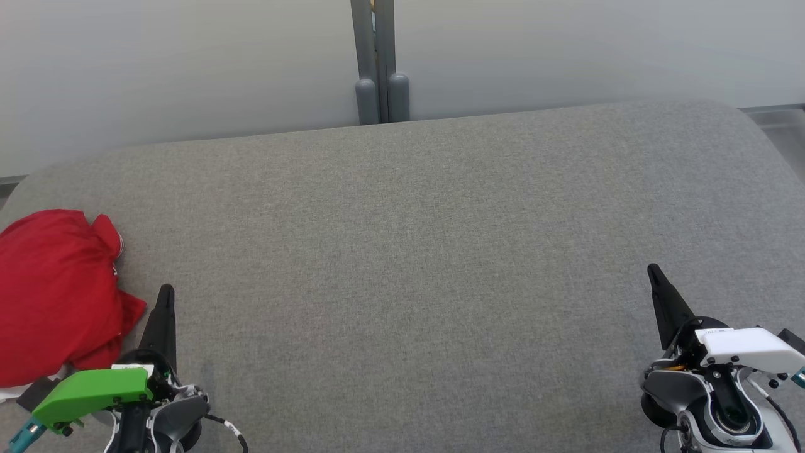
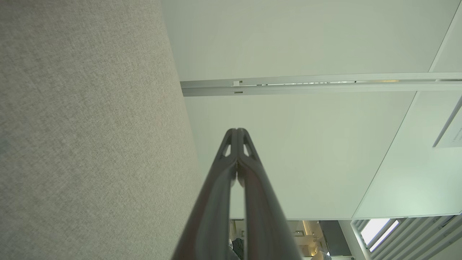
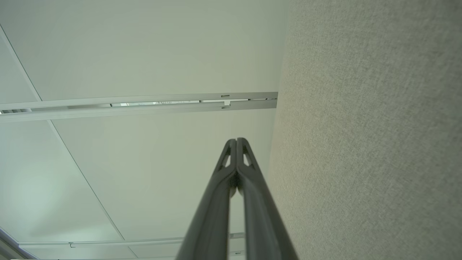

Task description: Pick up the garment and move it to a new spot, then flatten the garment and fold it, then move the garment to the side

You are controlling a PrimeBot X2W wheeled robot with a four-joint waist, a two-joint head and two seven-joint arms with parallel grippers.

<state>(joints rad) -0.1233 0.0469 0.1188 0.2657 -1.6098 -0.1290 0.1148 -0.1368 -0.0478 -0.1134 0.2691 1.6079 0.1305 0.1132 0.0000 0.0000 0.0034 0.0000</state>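
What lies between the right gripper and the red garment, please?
In the head view, a long stretch of bare grey cushion runs from the right gripper, then comes the left gripper, close beside the red garment.

grey cushion (image 1: 440,251), red garment (image 1: 56,296) (crumpled)

Holds left dark two-fingered pincer (image 1: 165,292), green-capped at the wrist, and right dark two-fingered pincer (image 1: 654,272), white-capped, pressed closed, empty, tips forward, well apart
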